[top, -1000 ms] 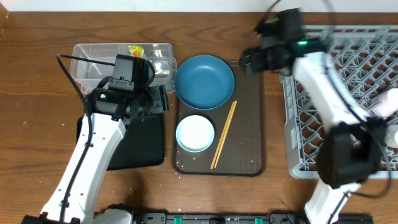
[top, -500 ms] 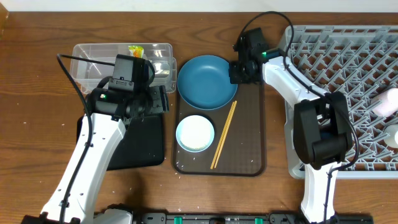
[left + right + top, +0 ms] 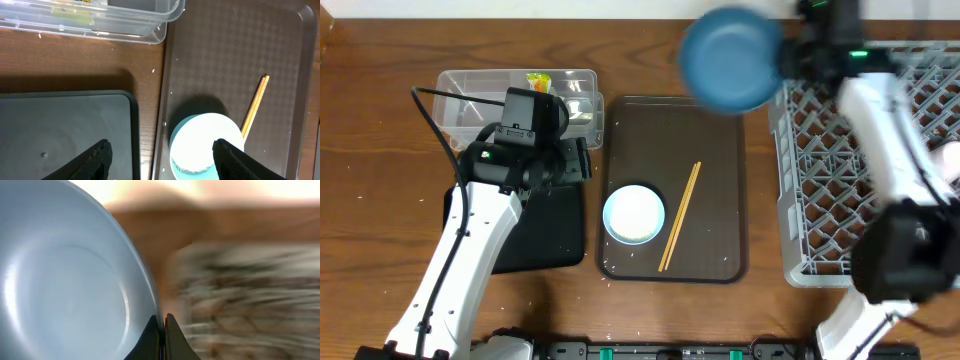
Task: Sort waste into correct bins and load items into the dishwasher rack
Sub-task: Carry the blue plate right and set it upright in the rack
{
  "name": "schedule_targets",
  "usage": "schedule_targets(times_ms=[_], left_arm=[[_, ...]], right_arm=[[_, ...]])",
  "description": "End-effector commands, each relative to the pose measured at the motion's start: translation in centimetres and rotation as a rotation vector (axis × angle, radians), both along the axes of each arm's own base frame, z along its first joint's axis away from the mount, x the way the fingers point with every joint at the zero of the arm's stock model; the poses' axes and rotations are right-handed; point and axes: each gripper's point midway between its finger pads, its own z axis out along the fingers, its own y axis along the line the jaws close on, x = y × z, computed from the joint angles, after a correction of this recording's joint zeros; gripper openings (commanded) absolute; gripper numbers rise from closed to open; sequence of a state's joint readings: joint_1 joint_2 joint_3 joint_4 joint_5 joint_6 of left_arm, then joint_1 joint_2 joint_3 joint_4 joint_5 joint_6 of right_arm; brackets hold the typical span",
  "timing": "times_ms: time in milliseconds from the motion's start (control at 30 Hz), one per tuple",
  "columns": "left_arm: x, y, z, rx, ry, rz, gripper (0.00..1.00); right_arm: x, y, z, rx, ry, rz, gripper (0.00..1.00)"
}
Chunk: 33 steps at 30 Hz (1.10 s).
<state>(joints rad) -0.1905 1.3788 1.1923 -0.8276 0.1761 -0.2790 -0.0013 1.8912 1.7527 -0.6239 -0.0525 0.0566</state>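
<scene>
The large blue plate hangs in the air, blurred, over the back edge of the brown tray and beside the rack's back left corner. My right gripper is shut on its rim, fingers pinching the edge. The grey dishwasher rack fills the right side. A white bowl and the wooden chopsticks lie on the brown tray. My left gripper hovers open and empty over the gap between black tray and brown tray.
The clear tub at the back left holds a yellow wrapper. The black tray lies under my left arm. The brown serving tray sits mid-table. A pink cup shows in the rack's right side.
My right gripper closed on the blue plate's rim and lifted it off the brown tray, up and right toward the rack. The left arm has not moved.
</scene>
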Motion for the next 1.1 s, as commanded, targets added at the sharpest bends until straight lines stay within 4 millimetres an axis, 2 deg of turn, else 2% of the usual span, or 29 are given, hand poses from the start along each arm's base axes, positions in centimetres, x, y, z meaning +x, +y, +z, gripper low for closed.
schedule_targets(times_ms=[0, 100, 200, 400, 533, 700, 900, 1067], left_arm=[[0.2, 0.3, 0.2, 0.018, -0.012, -0.008, 0.68], [0.2, 0.3, 0.2, 0.019, -0.011, -0.008, 0.68], [0.2, 0.3, 0.2, 0.018, -0.011, -0.008, 0.68], [0.2, 0.3, 0.2, 0.018, -0.011, -0.008, 0.68], [0.2, 0.3, 0.2, 0.018, -0.011, -0.008, 0.68], [0.2, 0.3, 0.2, 0.018, -0.011, -0.007, 0.68], [0.2, 0.3, 0.2, 0.016, -0.010, -0.004, 0.68], [0.3, 0.3, 0.3, 0.014, -0.013, -0.001, 0.68]], right_arm=[[-1.3, -7.5, 6.3, -0.281, -0.111, -0.117, 0.01], [-2.7, -13.6, 8.6, -0.470, -0.120, -0.224, 0.01], [-4.0, -19.0, 9.9, -0.639, -0.090, -0.317, 0.01], [-7.1, -27.4, 12.7, -0.867, -0.043, -0.527, 0.01], [-9.1, -31.2, 15.0, -0.975, -0.041, -0.678, 0.01], [-10.8, -34.9, 15.9, -1.082, 0.002, -0.799, 0.01], [-11.0, -38.2, 13.9, -1.172, 0.086, -0.864, 0.01], [-9.7, -39.4, 11.5, -1.241, 0.155, -0.832, 0.01]])
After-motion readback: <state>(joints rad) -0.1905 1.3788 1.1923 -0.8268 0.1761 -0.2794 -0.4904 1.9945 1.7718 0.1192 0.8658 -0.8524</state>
